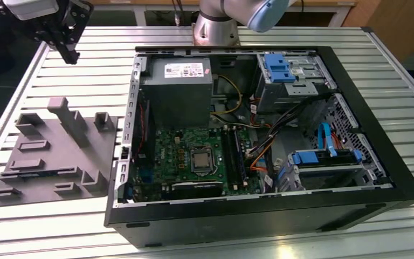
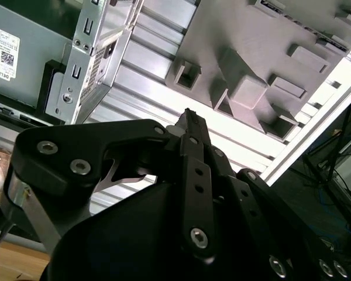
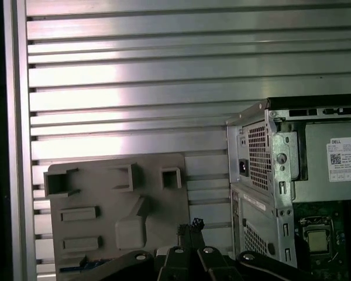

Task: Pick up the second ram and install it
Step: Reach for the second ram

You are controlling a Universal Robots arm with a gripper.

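The jaws were pressed together with nothing between them, as both wrist views showed, and the gripper (image 1: 70, 56) (image 2: 190, 117) (image 3: 191, 225) hung in the air to the exterior view's left of the open computer case (image 1: 264, 210), off the corner where the grey power supply box (image 1: 178, 81) sat. It touched nothing. The grey moulded plate (image 1: 56, 156) (image 3: 105, 193) lay flat on the ribbed metal table (image 1: 63, 226), just beside the case on the exterior view's left, below the gripper and well apart from it. A thin dark strip with bluish spots, apparently the memory stick (image 1: 34, 174) (image 3: 79, 267), lay in a long groove of that plate, on the part farthest from the power supply end of the case; its details could not be made out. Inside the case the green motherboard (image 1: 185, 145) lay flat with the square processor (image 1: 201, 159) near its middle, and the long black memory slots (image 1: 234, 154) ran alongside it toward the exterior view's right. Blue drive brackets (image 1: 277, 67) stood in the case's corner at the exterior view's right of the power supply box.
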